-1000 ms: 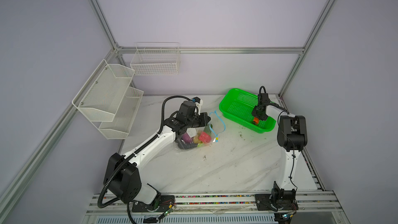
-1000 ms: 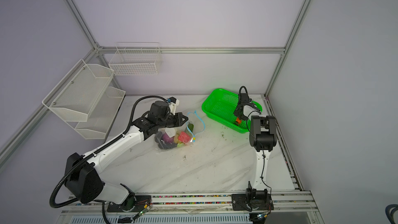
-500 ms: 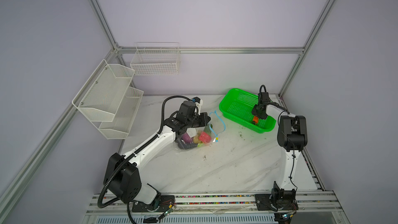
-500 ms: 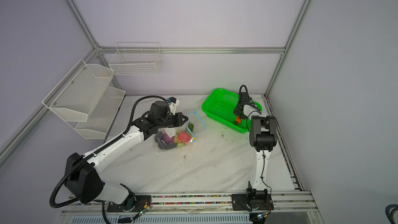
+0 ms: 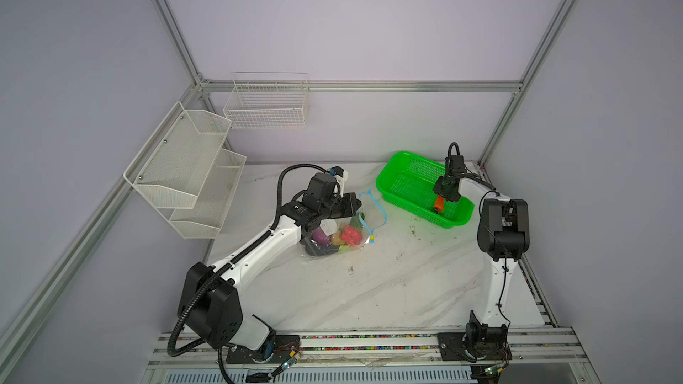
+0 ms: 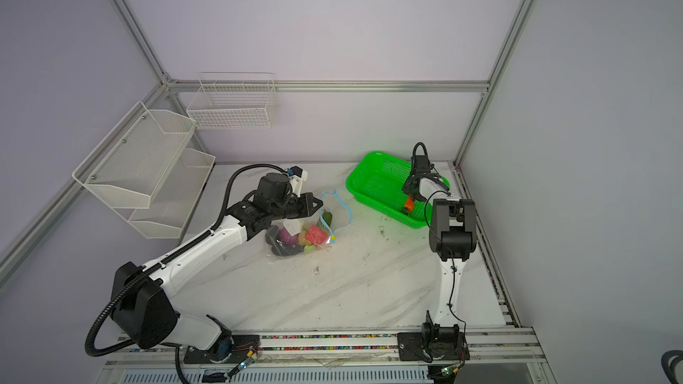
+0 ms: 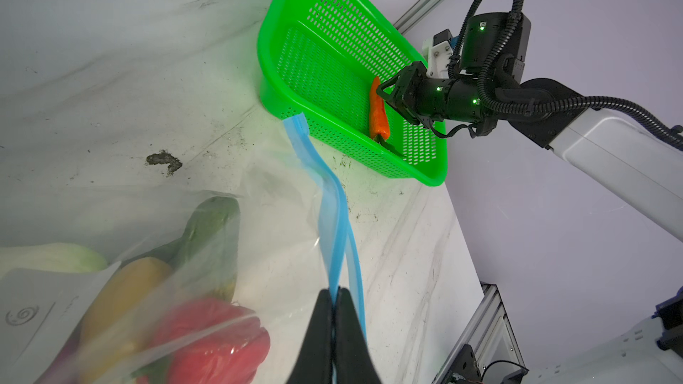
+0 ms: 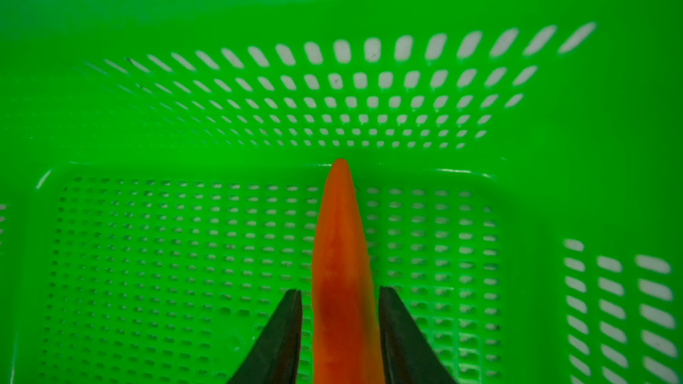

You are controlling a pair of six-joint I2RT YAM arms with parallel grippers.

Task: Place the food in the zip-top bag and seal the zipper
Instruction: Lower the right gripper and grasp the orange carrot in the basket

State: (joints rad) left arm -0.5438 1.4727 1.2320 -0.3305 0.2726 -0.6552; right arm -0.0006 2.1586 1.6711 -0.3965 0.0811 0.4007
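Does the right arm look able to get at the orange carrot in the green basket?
Probably yes: the right hand sits inside the green basket, fingers either side of the carrot, nothing else in the way. Whether it grips yet is unclear.

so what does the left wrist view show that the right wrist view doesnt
Left wrist only: the clear crinkly zip-top bag holding toy food, and the left gripper shut on its light-blue zipper strip. Right wrist only: a close look at black fingers flanking the orange toy carrot, though whether they clamp it is unclear. Both: the green perforated plastic basket, that carrot inside it, and the right gripper at the carrot.
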